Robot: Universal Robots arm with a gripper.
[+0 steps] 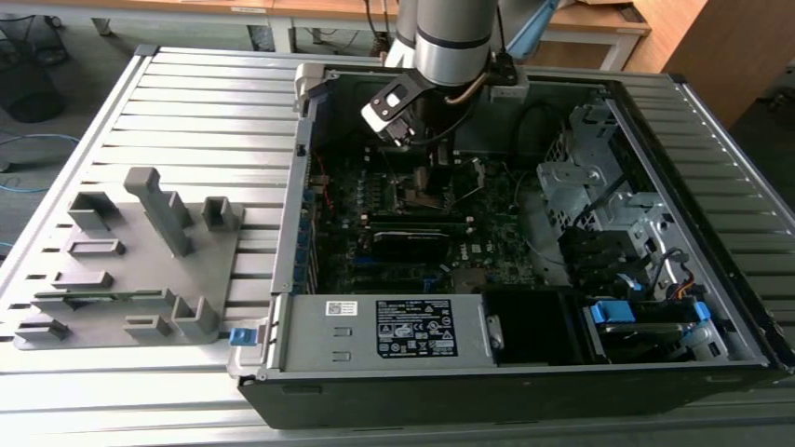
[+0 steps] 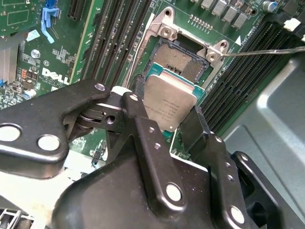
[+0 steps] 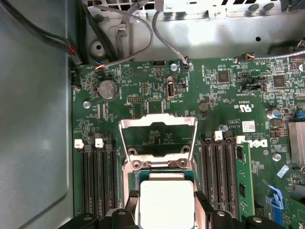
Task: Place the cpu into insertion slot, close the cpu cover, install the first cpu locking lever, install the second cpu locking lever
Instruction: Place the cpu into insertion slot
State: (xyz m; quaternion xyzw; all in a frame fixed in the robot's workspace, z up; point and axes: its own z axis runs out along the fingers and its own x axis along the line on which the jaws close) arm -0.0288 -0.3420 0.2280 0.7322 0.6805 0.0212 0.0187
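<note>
One arm (image 1: pixel 453 37): it reaches down into the open computer case (image 1: pixel 695 233) in the exterior view.
gripper (image 2: pixel 167 98): clamped on the cpu, with a finger against each of two opposite edges, as you can see in both wrist views.
cpu (image 2: pixel 170 109): pale metal face up, carried between the fingers just over the near part of the insertion slot. By my reading it is not seated.
insertion slot (image 2: pixel 178 59): dark centre exposed with nothing in it, silvery rim around it, set in the green circuit board (image 3: pixel 228 95).
cpu cover (image 3: pixel 157 121): swung up on its hinge at the far side of the slot, so the board shows through its window.
locking lever (image 2: pixel 267 51): a thin metal rod standing clear to one side of the slot. I judge it released.
memory slots (image 3: pixel 95 176): long black rows flanking the slot on both sides.
risk, offset: the cpu overlaps only one side of the slot. If you lower it from here, it would likely land on the rim or crush the contacts.
risk, tilt: the hold is on thin edges only, so a slip could drop one corner first.
risk, cover: the raised frame is close, and a finger brushing it could knock it down onto the cpu.
risk, orientation: you cannot confirm the corner marking here.
</note>
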